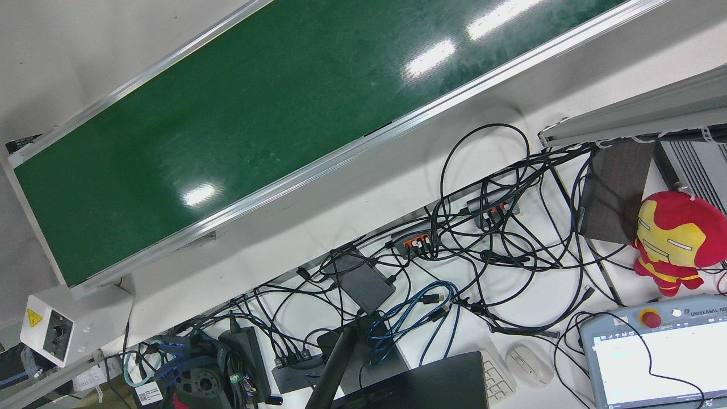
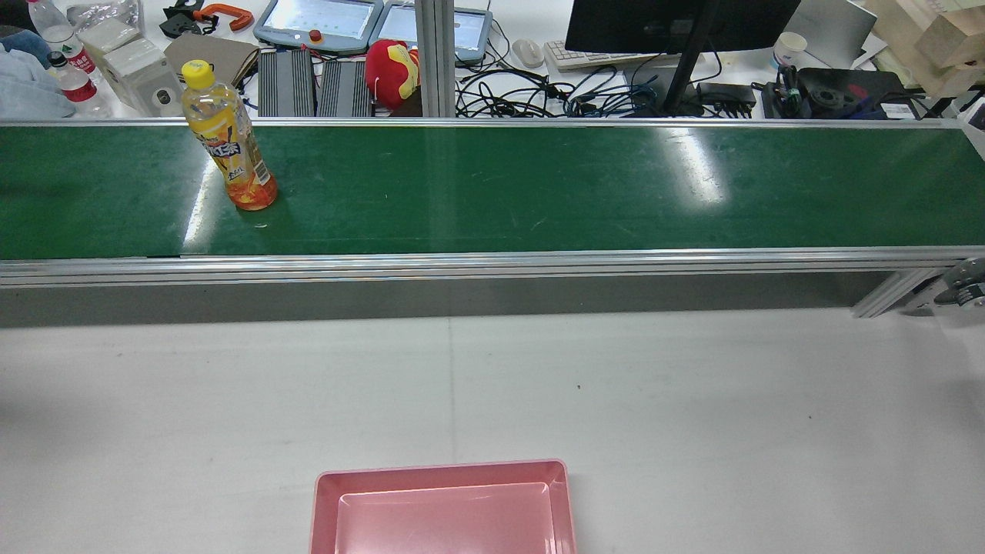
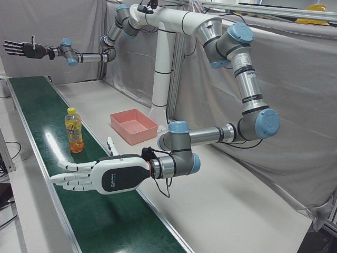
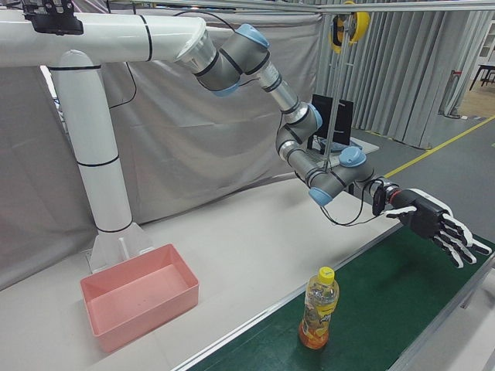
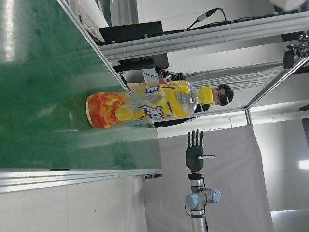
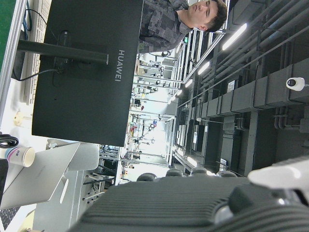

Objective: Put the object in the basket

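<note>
Standing upright on green conveyor belt (image 2: 492, 188): orange drink bottle (image 2: 228, 137), touched by neither hand. Left hand (image 3: 97, 176) hovers over belt, fingers spread, empty. Right hand (image 3: 22, 48) likewise splayed, far down belt. Pink basket (image 2: 442, 508) empty on table.

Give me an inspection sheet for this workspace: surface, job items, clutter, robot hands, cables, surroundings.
Surface: green belt bare except the bottle; white table.
Job items: bottle upright on the belt; pink basket empty on the table.
Clutter: nothing seen on belt or table.
Robot hands: left robot hand open above the belt; right robot hand open, far end.
Cables: tangled on the desk beyond the belt.
Surroundings: monitor, plush toy, grey curtain.
</note>
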`<control>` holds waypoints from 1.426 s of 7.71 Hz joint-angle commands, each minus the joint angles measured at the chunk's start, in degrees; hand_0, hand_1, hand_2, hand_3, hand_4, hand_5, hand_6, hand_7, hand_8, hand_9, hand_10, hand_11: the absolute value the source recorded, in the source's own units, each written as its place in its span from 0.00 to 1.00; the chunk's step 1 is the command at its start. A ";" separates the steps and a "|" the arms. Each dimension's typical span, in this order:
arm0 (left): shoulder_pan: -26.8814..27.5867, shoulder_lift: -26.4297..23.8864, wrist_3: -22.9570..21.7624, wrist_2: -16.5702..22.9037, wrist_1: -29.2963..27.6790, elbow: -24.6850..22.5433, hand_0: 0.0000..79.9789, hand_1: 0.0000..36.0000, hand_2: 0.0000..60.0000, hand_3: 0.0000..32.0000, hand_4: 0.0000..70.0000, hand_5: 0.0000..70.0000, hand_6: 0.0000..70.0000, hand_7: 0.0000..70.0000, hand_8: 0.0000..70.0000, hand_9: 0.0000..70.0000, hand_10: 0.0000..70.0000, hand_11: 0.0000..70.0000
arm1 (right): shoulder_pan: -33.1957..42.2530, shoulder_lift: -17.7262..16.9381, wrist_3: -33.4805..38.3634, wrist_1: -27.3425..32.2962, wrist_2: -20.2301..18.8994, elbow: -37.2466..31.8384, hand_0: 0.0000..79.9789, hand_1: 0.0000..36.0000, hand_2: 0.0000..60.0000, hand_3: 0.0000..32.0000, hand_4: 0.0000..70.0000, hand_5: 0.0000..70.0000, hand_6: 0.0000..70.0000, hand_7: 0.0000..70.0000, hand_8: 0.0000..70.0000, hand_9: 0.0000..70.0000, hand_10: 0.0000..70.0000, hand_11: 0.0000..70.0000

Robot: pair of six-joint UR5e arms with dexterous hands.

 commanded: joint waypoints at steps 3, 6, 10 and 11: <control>0.19 -0.06 4.59 0.63 0.20 -2.30 0.70 0.49 0.00 0.00 0.06 0.35 0.00 0.03 0.12 0.15 0.13 0.22 | 0.00 -0.01 -0.06 0.00 0.00 0.17 0.00 0.00 0.00 0.00 0.00 0.00 0.00 0.00 0.00 0.00 0.00 0.00; 3.43 -1.11 7.93 -1.73 3.80 -3.44 0.73 0.51 0.00 0.00 0.08 0.35 0.00 0.03 0.12 0.15 0.13 0.23 | 0.00 -0.01 -0.06 0.00 0.00 0.18 0.00 0.00 0.00 0.00 0.00 0.00 0.00 0.00 0.00 0.00 0.00 0.00; 12.20 -2.52 7.94 -8.22 5.82 -5.20 0.73 0.52 0.00 0.00 0.07 0.34 0.00 0.03 0.13 0.16 0.14 0.23 | 0.00 -0.01 0.03 0.00 0.00 0.18 0.00 0.00 0.00 0.00 0.00 0.00 0.00 0.00 0.00 0.00 0.00 0.00; 13.10 -3.39 8.03 -8.69 6.17 -5.03 0.74 0.52 0.00 0.00 0.06 0.34 0.00 0.03 0.13 0.16 0.14 0.23 | 0.00 -0.01 -0.06 0.00 0.00 0.18 0.00 0.00 0.00 0.00 0.00 0.00 0.00 0.00 0.00 0.00 0.00 0.00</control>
